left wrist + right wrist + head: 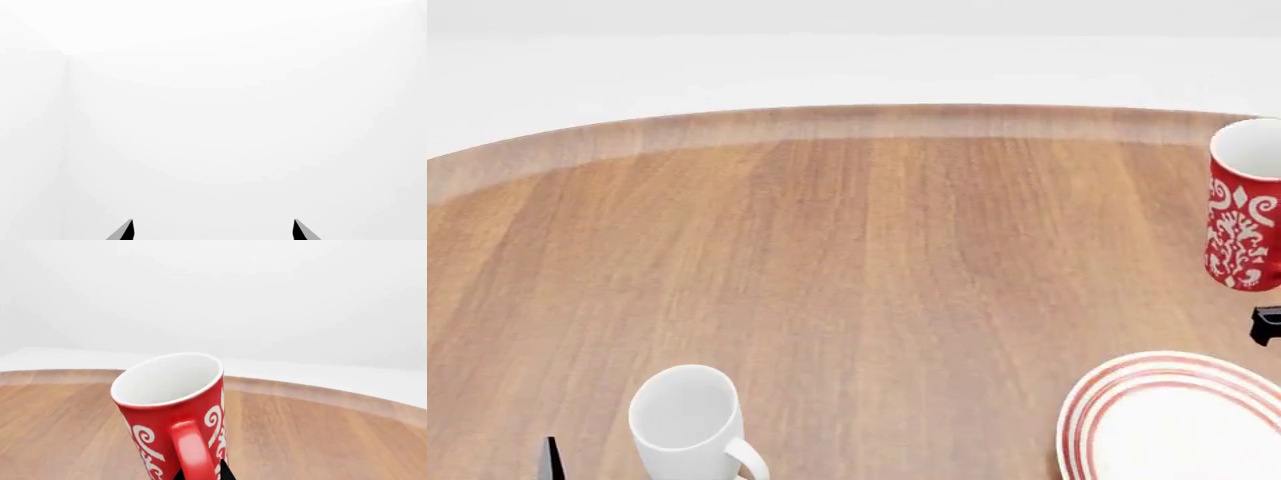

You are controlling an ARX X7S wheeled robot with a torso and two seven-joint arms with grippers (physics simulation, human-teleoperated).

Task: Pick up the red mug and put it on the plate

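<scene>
The red mug (170, 405), with its white swirls and white inside, is low and left of the middle in the right wrist view, handle toward the camera. My right gripper (200, 474) is shut on that handle, a dark fingertip on each side of it. In the head view the red mug (1244, 205) is held upright in the air at the right edge, above the plate (1081, 410), a white plate with red rings at the bottom right. A black part of the right gripper (1265, 325) shows just below the mug. My left gripper (213, 229) is open, its fingers wide apart with nothing between them, facing blank white.
A plain white mug (687, 415) stands on the round wooden table (894, 250) at the lower left, near a black sliver of the left gripper (551, 458). The table's curved far edge runs across the back.
</scene>
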